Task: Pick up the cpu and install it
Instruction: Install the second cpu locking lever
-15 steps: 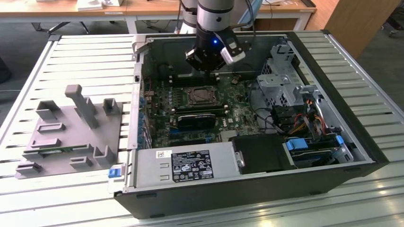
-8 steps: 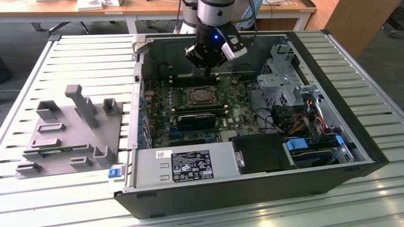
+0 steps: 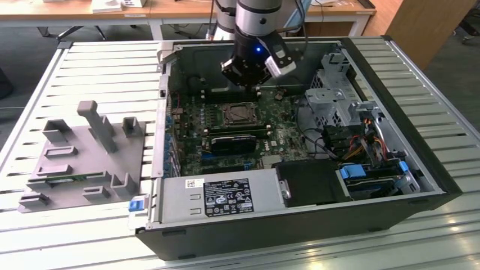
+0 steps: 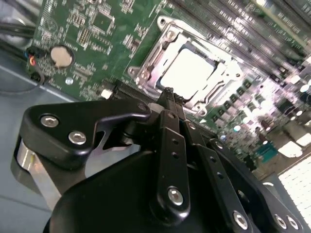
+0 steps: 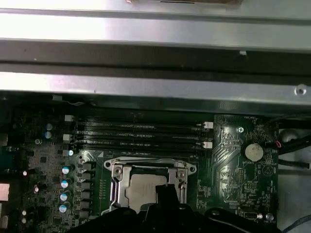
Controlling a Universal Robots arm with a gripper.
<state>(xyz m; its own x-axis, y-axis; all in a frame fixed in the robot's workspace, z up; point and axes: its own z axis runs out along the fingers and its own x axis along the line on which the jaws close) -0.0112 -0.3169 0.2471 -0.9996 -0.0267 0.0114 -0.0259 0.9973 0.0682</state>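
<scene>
So here's where it stands: the arm is down inside the open PC case (image 3: 375, 67), and the gripper (image 3: 248, 84) hangs just above the green board (image 3: 277, 132). In the second wrist view the gripper (image 4: 168, 92) has its fingers (image 4: 171, 141) pressed together at the tips with nothing between them.

The cpu (image 3: 240, 115) isn't in the hand at all. It's lying in the socket (image 3: 226, 107) on the board, about 6 o'clock from the gripper in the exterior view and close under it. Both wrist views show the cpu (image 4: 187, 73) (image 5: 138, 190) as a pale silver square inside the metal frame (image 5: 115, 187), with the fingertips just off one edge of it. I honestly can't tell if the frame is latched or if the chip sits fully flat.

What worries me:
- The tips are so close to the chip that a small drop would scrape or dent the shiny top.
- If the chip isn't seated square, any nudge sideways could cock it in the socket, and bent pins are the nasty outcome.
- The memory slots (image 5: 141, 133) and the coin battery (image 5: 252, 151) are nearby, so a wide swing could clip them.

The grey fixture (image 3: 82, 157) sits out at 9 o'clock from the case, well apart from the gripper.
</scene>
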